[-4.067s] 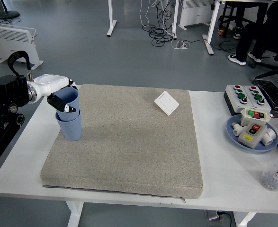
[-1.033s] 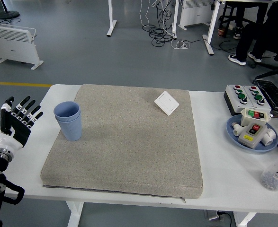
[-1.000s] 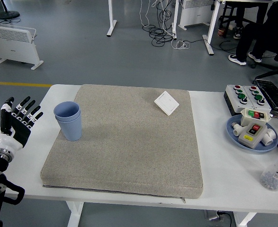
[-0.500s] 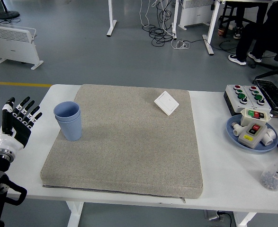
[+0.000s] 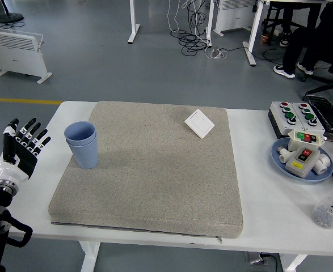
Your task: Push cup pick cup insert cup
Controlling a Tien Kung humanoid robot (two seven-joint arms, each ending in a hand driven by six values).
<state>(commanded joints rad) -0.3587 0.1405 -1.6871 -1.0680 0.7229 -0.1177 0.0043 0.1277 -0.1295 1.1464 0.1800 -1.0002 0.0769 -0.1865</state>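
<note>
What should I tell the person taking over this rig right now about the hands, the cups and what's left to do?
Left hand: open, fingers spread and pointing up, holding nothing, at the table's left edge, clear of the cups.
Right hand: not in view.
Cups: the two blue plastic cups stand upright, one nested inside the other, on the left side of the grey fabric mat.
Also on the mat: a white square wall switch near the far edge, untouched.
Done: the insert looks complete, since the cups are stacked.
Left: apparently nothing on the cups; just check that the stack stands steady.
</note>
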